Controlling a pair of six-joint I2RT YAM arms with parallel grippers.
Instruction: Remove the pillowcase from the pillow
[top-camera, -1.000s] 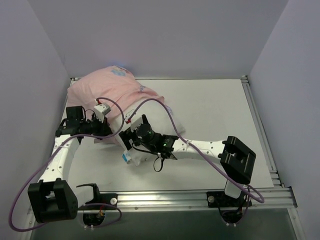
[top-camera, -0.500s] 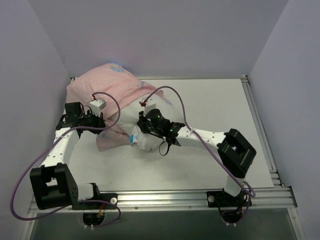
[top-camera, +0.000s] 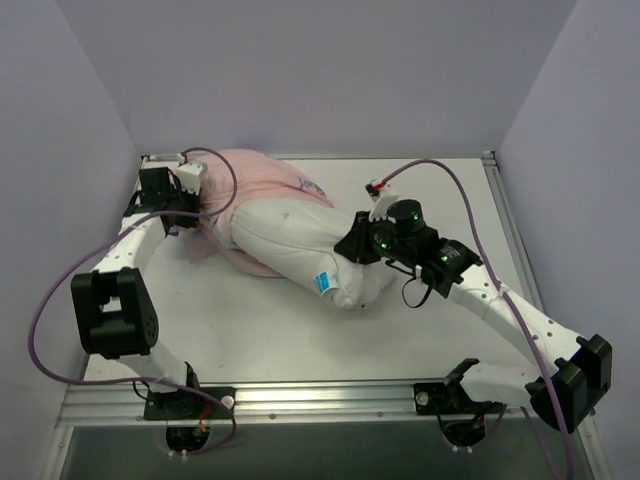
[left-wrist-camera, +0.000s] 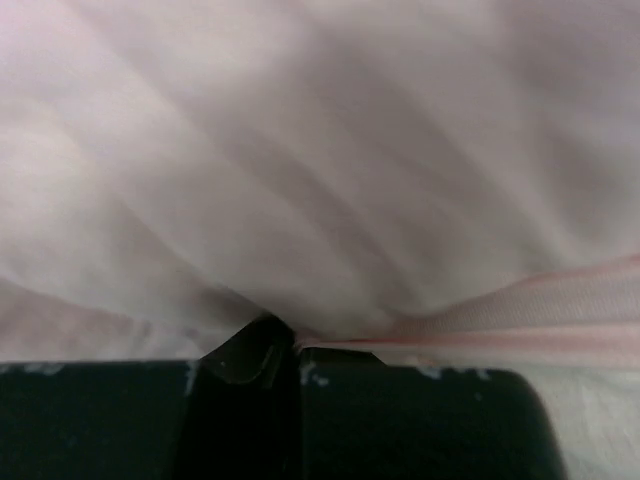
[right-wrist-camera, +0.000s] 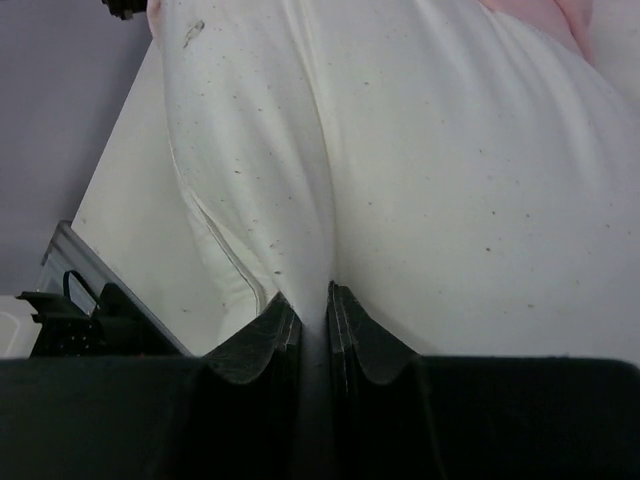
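The plain white pillow (top-camera: 300, 245) lies across the middle of the table, most of it out of the pale pink pillowcase (top-camera: 262, 175), which covers only its far left end. A small blue-and-white label (top-camera: 322, 283) shows at its near edge. My right gripper (top-camera: 352, 243) is shut on a fold of the pillow's white fabric (right-wrist-camera: 420, 170) at its right end, the fold pinched between the fingers (right-wrist-camera: 352, 330). My left gripper (top-camera: 196, 213) is shut on the pillowcase's pink fabric (left-wrist-camera: 330, 150) at the far left, with a pink seam (left-wrist-camera: 480, 335) running off from the closed fingertips.
Grey walls close in the table (top-camera: 420, 200) on the left, back and right. An aluminium rail (top-camera: 330, 395) runs along the near edge. Purple cables (top-camera: 60, 300) loop from both arms. The left arm's elbow block (top-camera: 112, 312) stands near the left wall.
The right gripper closed on the pillow and drew it right, out of the pillowcase. The left gripper carried the pink fabric back toward the far left corner.
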